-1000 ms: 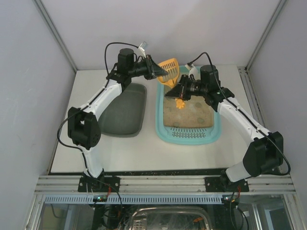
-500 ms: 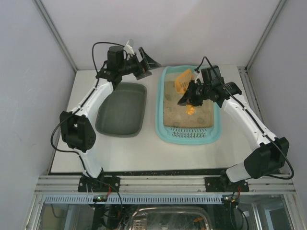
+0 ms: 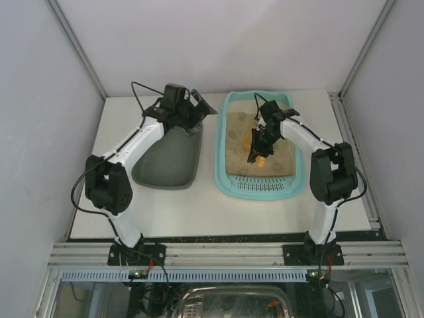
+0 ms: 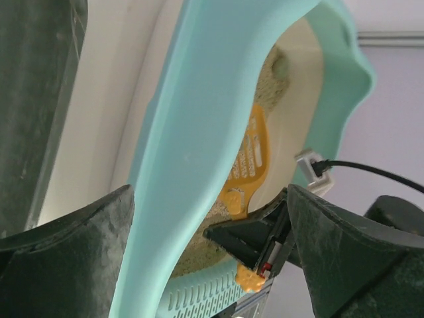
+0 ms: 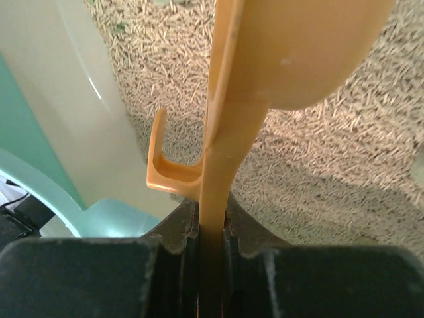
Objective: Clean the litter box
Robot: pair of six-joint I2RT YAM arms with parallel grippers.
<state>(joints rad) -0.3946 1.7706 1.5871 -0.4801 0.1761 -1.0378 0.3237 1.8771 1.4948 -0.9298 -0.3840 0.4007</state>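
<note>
The litter box [image 3: 262, 188] sits right of bench centre, reaching the far edge. The right gripper [image 3: 257, 150] clamps the orange scoop [image 5: 298, 53] by its handle (blade inside the box). The left gripper [image 3: 199, 111] is spread open, just left of the litter box.

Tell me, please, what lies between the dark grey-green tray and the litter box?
Only a bare strip of the white table separates the grey-green tray from the litter box. This shows plainly in the top external view.
</note>
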